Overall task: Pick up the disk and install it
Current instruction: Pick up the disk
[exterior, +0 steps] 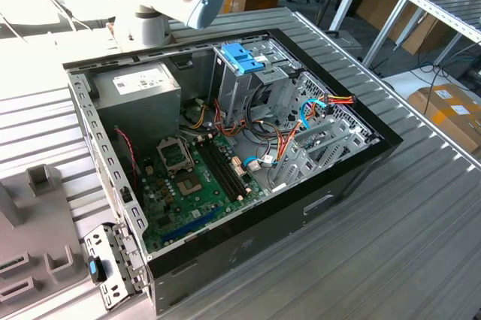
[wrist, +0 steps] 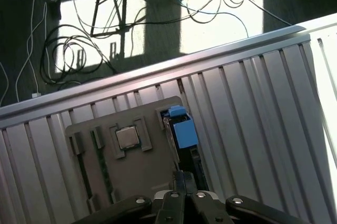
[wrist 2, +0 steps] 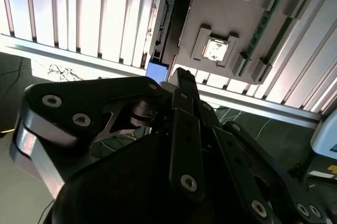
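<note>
The disk [exterior: 107, 266] stands on edge in a slot at the corner of the grey fixture plate [exterior: 34, 260], at the exterior view's lower left, beside the open computer case [exterior: 225, 147]. In both wrist views the disk [wrist: 184, 132] [wrist 2: 169, 24] shows its light-blue rail ends and dark body. My gripper [wrist: 179, 175] [wrist 2: 182, 72] hangs above it with the fingers shut together and nothing between them, apart from the disk.
The fixture plate also carries a processor chip [wrist: 128, 138] and memory sticks [wrist: 80, 161]. Inside the case a blue handle on a metal drive cage [exterior: 244, 57] stands by the motherboard [exterior: 195, 177] and loose cables. The ribbed table edge [wrist: 158, 69] drops to a floor with cables.
</note>
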Controlling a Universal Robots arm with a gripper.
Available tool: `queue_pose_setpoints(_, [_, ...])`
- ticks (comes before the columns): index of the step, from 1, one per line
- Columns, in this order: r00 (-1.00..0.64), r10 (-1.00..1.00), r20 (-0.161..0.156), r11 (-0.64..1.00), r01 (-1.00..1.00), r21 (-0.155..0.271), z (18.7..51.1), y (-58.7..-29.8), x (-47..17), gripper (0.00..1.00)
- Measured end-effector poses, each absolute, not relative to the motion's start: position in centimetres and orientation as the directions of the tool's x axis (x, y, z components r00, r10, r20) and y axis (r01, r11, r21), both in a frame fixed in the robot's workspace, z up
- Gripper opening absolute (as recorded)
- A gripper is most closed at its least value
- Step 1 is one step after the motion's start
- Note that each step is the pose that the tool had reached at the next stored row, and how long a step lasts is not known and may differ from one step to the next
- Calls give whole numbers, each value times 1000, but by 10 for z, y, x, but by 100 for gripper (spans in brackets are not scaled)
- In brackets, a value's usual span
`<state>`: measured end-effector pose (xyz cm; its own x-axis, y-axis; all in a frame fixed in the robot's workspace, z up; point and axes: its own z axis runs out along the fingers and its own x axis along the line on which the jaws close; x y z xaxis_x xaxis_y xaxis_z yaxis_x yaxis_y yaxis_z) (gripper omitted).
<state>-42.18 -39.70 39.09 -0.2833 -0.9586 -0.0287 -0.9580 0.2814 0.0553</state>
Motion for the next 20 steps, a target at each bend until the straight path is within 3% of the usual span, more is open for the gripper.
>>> queue_pose_setpoints(20, [-171,-985,-29,169,-984,55,391,-397,-422,11])
